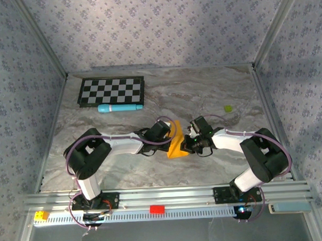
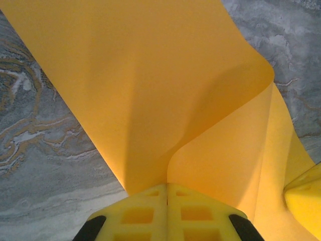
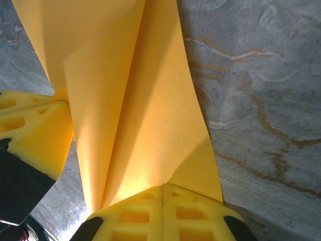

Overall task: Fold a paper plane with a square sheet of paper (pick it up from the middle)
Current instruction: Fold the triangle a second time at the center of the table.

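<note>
Top view, left to right. Logged left arm (image 1: 116, 144) bent sharply at the elbow near the table's left side, forearm running low and rightward toward table centre. Found left gripper (image 1: 168, 136) at the end of it, pointing right, just beside the orange paper.

Left wrist view: recorded left gripper (image 2: 167, 201) with both yellow fingers (image 2: 138, 216) pressed flat together, clamped on an edge of the square sheet of paper (image 2: 150, 75). Saw the sheet rising out of the seam, curved and buckled, doubled over itself on the right. Marbled table (image 2: 40, 165) beneath.

Placed the square sheet of paper (image 1: 178, 144) mid-table as a creased orange triangle, pinched between the two grippers. Cannot tell whether its lower edge touches the table (image 1: 126, 170).

Found right gripper (image 1: 189, 141) pointing left, close against the sheet; right arm (image 1: 231, 136) mirrored, elbow folded near the right side.

Right wrist view: recorded right gripper (image 3: 163, 201) with jaws together, clamped on the sheet's (image 3: 145, 115) edge, one long crease running up from the grip.

Also noted at the far side: checkerboard (image 1: 111, 91), light-blue cylinder (image 1: 120, 108) just in front of it, yellow-green bit (image 1: 228, 108) well apart to the right.
</note>
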